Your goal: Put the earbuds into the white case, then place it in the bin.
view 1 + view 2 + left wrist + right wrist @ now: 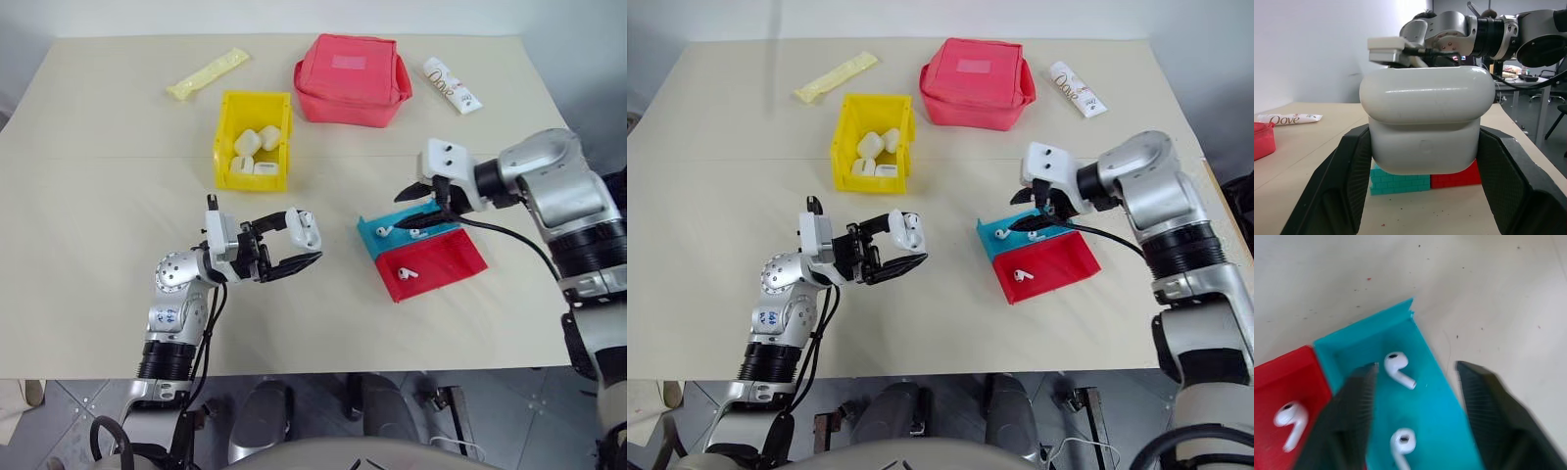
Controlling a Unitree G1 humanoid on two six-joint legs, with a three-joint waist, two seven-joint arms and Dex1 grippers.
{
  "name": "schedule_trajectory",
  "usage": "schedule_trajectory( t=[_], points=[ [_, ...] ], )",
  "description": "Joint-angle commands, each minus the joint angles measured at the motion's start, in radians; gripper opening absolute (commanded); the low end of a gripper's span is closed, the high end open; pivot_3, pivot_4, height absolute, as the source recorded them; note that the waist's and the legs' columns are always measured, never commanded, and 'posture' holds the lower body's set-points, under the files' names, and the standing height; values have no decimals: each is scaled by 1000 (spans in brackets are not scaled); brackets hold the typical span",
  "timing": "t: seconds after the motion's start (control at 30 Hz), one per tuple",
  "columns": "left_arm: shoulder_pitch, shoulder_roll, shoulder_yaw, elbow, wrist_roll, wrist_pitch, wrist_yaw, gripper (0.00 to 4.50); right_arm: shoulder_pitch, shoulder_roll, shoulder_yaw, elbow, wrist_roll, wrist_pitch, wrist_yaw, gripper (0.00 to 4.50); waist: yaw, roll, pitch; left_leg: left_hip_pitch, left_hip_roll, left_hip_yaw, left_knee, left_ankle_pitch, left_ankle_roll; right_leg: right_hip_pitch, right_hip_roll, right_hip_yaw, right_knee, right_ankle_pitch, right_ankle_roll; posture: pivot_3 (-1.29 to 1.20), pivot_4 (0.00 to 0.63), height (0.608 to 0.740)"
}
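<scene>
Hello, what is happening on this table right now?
The left gripper holds the white case above the table, lid open. The right gripper is over the blue tray, fingers open around two earbuds. A third one lies in the red tray. The yellow bin already holds several cream cases.

You see a big pale desk (98, 294) with tiny dark specks on it. Behind it is a plain white wall (1303, 49). Under the near edge is a grey tiled floor (59, 421). Far off, past the desk, stand another desk (1528, 83) and office chairs (1557, 115).
</scene>
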Motion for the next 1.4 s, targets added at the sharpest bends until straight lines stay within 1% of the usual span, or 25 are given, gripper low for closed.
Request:
schedule_trajectory(
  t=[0.03, 0.3, 0.5, 0.8, 1.0, 1.1, 1.4],
  points=[
    [-1, 5, -1, -44, -15, -4, 5, 2794, -32, 8, -3, 12, -21, -40, 32, 2425, 0, 0, 0, 0, 0, 0, 0, 0, 0, 0, 0, 0, 0, 0, 0, 0, 150, 740],
    [-5, 6, -4, -41, -13, -7, 4, 2794, -40, 42, 37, 21, -92, -64, 61, 2425, -5, 0, 0, 0, 0, 0, 0, 0, 0, 0, 0, 0, 1, 0, 0, 0, 150, 740],
    [-1, 4, -7, -50, -13, -6, 7, 2794, -43, 74, 57, 55, -145, -82, 35, 2425, -9, 0, 0, 0, 0, 0, 0, 0, 0, 0, 0, 0, 1, 0, 0, 0, 150, 740],
    [18, 13, -4, -77, -16, 1, 16, 2794, -70, 133, 54, 186, -219, -173, -23, 2425, -22, 1, 0, 0, 0, -1, -1, 1, -1, 0, 0, -1, 1, 0, 0, 0, 150, 740],
    [27, 15, -4, -88, -14, 3, 23, 2794, -97, 162, 50, 260, -240, -207, -55, 2425, -25, 1, 0, 1, 1, -1, -1, 1, -1, 0, 1, -1, 1, 0, 0, 0, 150, 740],
    [23, 16, -4, -83, -13, 2, 25, 2794, -117, 180, 38, 284, -240, -194, -74, 2425, -25, 1, 0, 1, 0, -1, -1, 1, -1, 0, 0, -1, 1, 0, -1, 0, 150, 740],
    [8, 16, -3, -66, -11, -2, 25, 2794, -97, 169, 21, 222, -213, -161, -31, 2425, -25, 1, 0, 1, 0, -1, -1, 1, -1, 0, 0, -1, 1, 0, -1, 0, 150, 740]
  ],
)
